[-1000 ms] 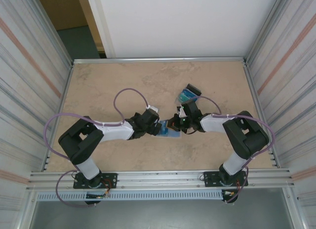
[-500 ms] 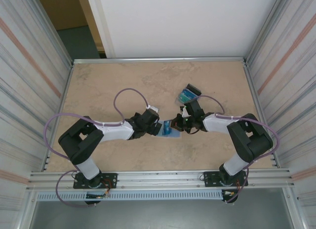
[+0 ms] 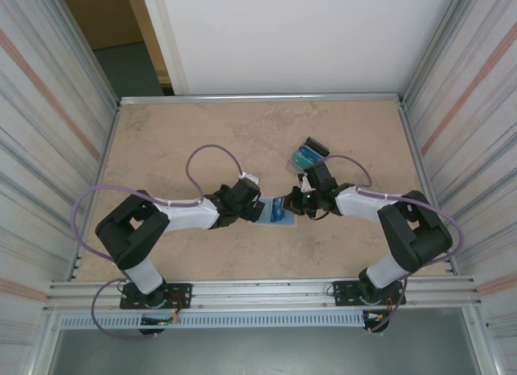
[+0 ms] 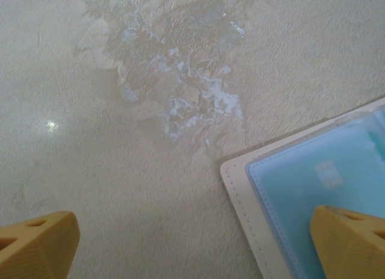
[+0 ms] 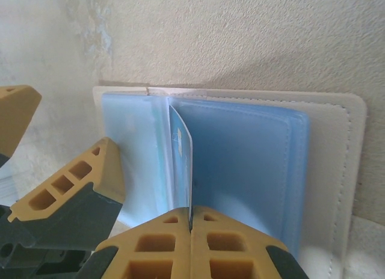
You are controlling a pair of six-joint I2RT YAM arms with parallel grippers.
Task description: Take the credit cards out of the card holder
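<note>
The beige table (image 3: 161, 141) carries both arms, bent inward so they meet near its middle. Between them the cream card holder (image 3: 280, 213) lies open flat, pale blue panels up. A clear tray (image 3: 308, 154) of teal and blue cards sits farther back, apart from the holder. The left claw (image 4: 192, 231) is spread wide, one finger (image 4: 349, 243) on the holder's blue panel near its corner, the other over bare table. The right claw (image 5: 190, 223) is pressed together, pinching a teal credit card (image 5: 180, 150) that stands on edge at the holder's fold.
</note>
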